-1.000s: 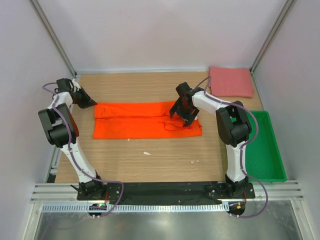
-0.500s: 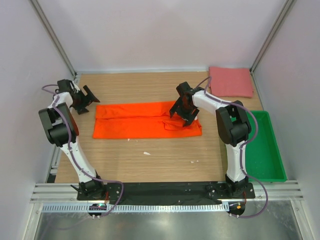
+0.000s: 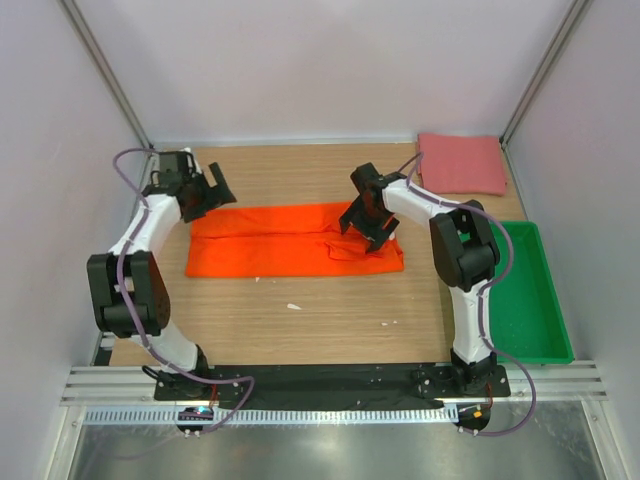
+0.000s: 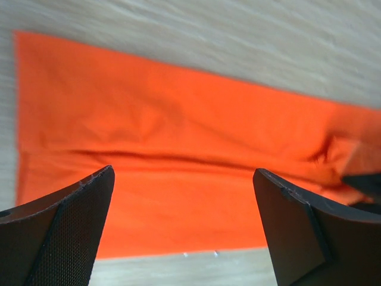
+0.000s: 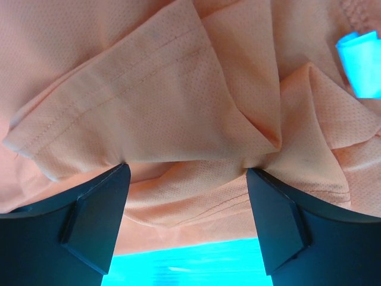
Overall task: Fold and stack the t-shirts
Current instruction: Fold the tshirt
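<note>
The bright orange t-shirt (image 3: 280,242) lies folded into a long band across the middle of the wooden table. My left gripper (image 3: 214,194) hovers open above its left end, and the left wrist view looks down on the cloth (image 4: 178,131) between the wide jaws (image 4: 181,174). At the shirt's crumpled right end, my right gripper (image 3: 367,234) stands open with its tips pressed into the fabric. Bunched sleeve cloth (image 5: 149,89) sits between its fingers (image 5: 186,171). The dull pink-red t-shirt (image 3: 461,163) lies folded at the back right corner.
A green plastic tray (image 3: 553,300) stands along the right edge of the table. Two small white scraps (image 3: 293,306) lie on the wood in front of the orange shirt. White walls and metal posts close in the back and sides.
My left gripper has gone from shut to wide open and swung from the table's left edge to above the shirt's left end. The right gripper has stayed put.
</note>
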Controlling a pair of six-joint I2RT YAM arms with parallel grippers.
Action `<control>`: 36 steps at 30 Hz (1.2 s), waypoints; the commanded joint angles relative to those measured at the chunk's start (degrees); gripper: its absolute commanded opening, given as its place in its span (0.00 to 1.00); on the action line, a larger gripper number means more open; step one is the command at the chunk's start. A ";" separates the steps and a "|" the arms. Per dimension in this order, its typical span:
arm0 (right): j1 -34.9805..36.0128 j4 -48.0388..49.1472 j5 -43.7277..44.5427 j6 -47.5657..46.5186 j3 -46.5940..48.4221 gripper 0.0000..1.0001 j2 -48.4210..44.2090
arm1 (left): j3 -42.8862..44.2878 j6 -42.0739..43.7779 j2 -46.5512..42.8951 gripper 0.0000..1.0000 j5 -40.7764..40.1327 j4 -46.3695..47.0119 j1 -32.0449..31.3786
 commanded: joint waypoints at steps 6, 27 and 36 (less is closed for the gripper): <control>-0.79 3.92 15.67 -2.13 2.99 0.85 9.47 | -7.35 -4.71 -12.33 1.00 2.99 -0.91 -4.34; -1.41 -4.24 19.11 -32.46 35.54 0.86 3.08 | 9.24 21.04 8.65 1.00 5.13 -17.08 -11.81; -1.41 -4.87 17.87 -31.94 11.56 0.86 -20.12 | 14.97 22.62 19.74 1.00 -2.78 -20.51 -15.23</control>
